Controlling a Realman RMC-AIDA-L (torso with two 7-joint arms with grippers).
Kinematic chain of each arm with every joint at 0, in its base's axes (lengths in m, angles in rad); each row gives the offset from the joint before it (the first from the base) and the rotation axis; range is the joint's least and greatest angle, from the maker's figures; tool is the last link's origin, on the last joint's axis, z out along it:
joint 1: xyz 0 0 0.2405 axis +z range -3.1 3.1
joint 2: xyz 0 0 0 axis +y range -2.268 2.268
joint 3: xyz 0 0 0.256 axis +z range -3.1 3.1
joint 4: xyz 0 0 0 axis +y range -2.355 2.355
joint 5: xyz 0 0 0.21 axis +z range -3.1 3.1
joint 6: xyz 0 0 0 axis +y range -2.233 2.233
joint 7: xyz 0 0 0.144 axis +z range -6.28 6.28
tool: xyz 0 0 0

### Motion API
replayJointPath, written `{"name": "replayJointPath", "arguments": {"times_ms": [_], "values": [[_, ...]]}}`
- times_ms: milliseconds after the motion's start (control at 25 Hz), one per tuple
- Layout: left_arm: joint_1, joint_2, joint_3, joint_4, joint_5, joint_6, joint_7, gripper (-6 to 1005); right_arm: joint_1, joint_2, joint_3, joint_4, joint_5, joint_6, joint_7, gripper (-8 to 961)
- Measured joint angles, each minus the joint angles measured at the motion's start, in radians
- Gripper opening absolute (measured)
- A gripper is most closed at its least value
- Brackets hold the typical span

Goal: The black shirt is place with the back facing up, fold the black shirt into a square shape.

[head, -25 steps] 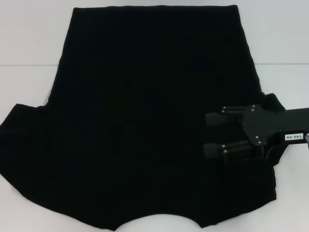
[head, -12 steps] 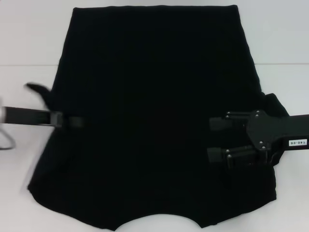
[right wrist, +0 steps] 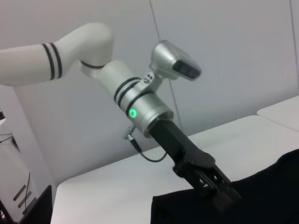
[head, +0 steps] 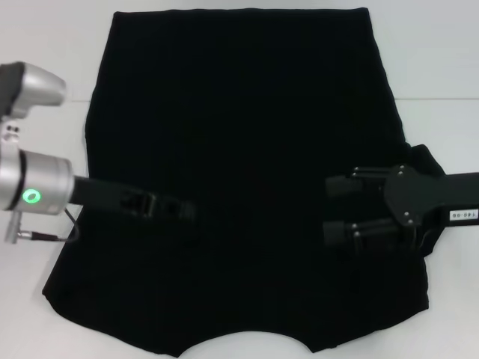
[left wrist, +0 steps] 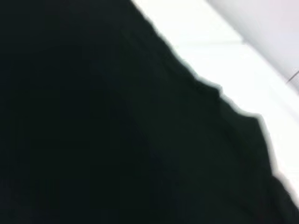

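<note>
Black fabric now lies under the left gripper (head: 176,209), which has come in from the left edge and reached over the shirt's left-middle area; a second ago no left arm was in sight and the left sleeve was spread out on the worktop (head: 45,67), half a second ago the arm was just crossing the shirt's left edge with the sleeve lifted, and now that sleeve is no longer sticking out, so it looks to have been carried inward and folded onto the body. Whether this gripper's fingers are together on cloth or apart I cannot tell, black on black; the right wrist view shows it low against the fabric but not the gap. The right gripper (head: 338,209) sits over the shirt's right-middle part with its fingers plainly apart and nothing between them, barely shifted over the last second, and the right sleeve behind it still sticks out to the right. The black shirt (head: 239,112) lies flat in the middle of the worktop, hem at the far side, neckline curve at the near edge. My judgement is that only the left sleeve fold is about done, leaving the right sleeve still to be folded in before the shirt is folded lengthwise to become a square.
</note>
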Motion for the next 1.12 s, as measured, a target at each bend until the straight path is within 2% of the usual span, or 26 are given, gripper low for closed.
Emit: {"name": "replayJointPath", "arguments": {"times_ms": [120,240,400,440,600,760,880,1120], "values": [[0.027,0.026,-0.01,0.007,-0.121,0.066,0.036,258,0.003,-0.008,0.031,-0.007,0.001,-0.006,0.038,911],[0.062,0.041,-0.012,-0.036,-0.313,0.194,0.188,400,0.004,-0.033,0.057,-0.022,0.0,0.02,0.155,911],[0.092,0.032,-0.007,-0.16,-0.477,0.298,0.471,571,0.007,-0.091,0.053,-0.031,-0.033,0.086,0.413,912],[0.095,0.028,-0.003,-0.195,-0.494,0.307,0.544,609,0.012,-0.112,0.051,-0.032,-0.059,0.096,0.492,912],[0.094,0.008,0.018,-0.282,-0.495,0.315,0.756,767,0.042,-0.163,0.05,-0.033,-0.203,0.132,0.732,911],[0.102,-0.013,0.09,-0.296,-0.492,0.312,0.893,945,0.07,-0.178,0.053,-0.034,-0.373,0.152,0.873,909],[0.107,-0.019,0.134,-0.295,-0.489,0.302,0.946,947,0.09,-0.177,0.051,-0.034,-0.481,0.152,0.942,908],[0.109,-0.013,0.185,-0.293,-0.488,0.307,0.958,950,0.109,-0.176,0.049,-0.034,-0.605,0.176,1.055,906]]}}
